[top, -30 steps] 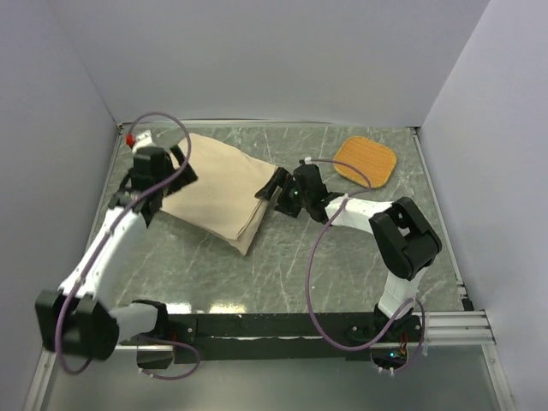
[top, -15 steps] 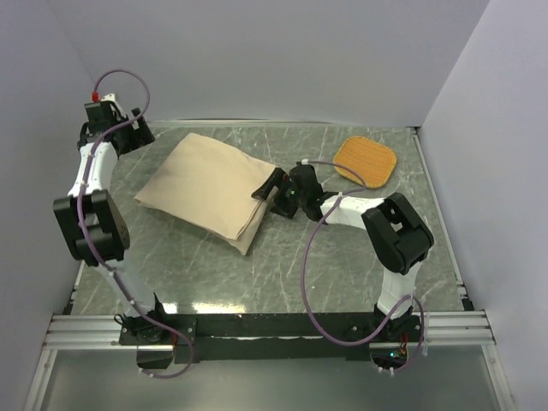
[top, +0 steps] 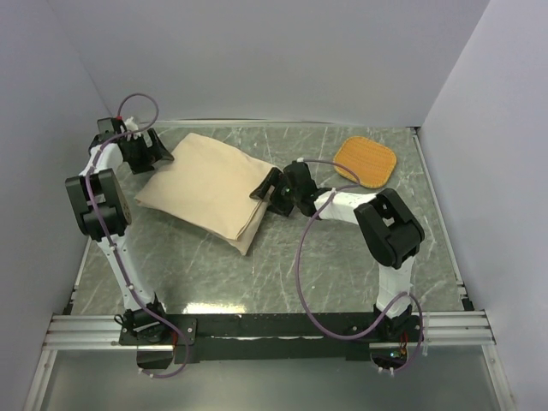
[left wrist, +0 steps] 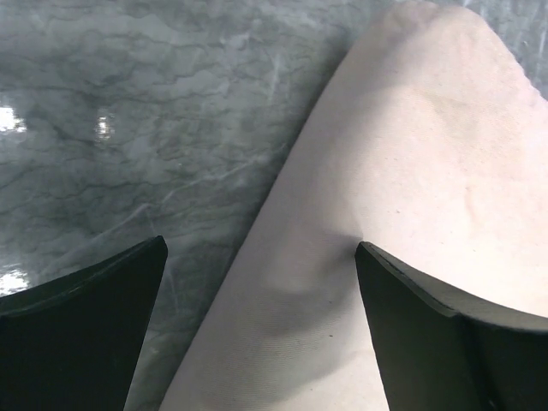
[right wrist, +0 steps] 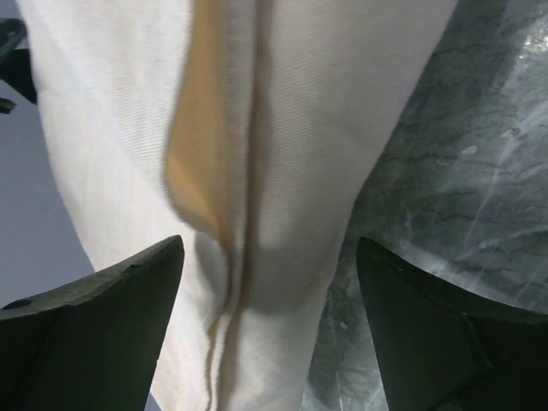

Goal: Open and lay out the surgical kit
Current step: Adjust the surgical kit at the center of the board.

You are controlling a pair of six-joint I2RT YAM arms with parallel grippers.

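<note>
The surgical kit is a folded beige cloth bundle [top: 205,181] lying on the marble table; whatever it holds is hidden inside the wrap. My left gripper [top: 159,154] stands open at the bundle's far-left corner. In the left wrist view the cloth's edge [left wrist: 402,154] runs between the wide-apart fingers of that gripper [left wrist: 261,248]. My right gripper [top: 267,190] is at the bundle's right edge. In the right wrist view its jaws [right wrist: 270,248] are open around the layered cloth fold [right wrist: 317,103], not pinching it.
An orange woven pad [top: 366,161] lies at the back right, behind the right arm. Grey walls close in the table [top: 282,265] at the left, back and right. The left arm stands upright along the left wall.
The left gripper swung up toward the back-left corner, then came down at the cloth's far-left corner. The right gripper slid slightly left onto the cloth's edge, and its jaws narrowed a little.
</note>
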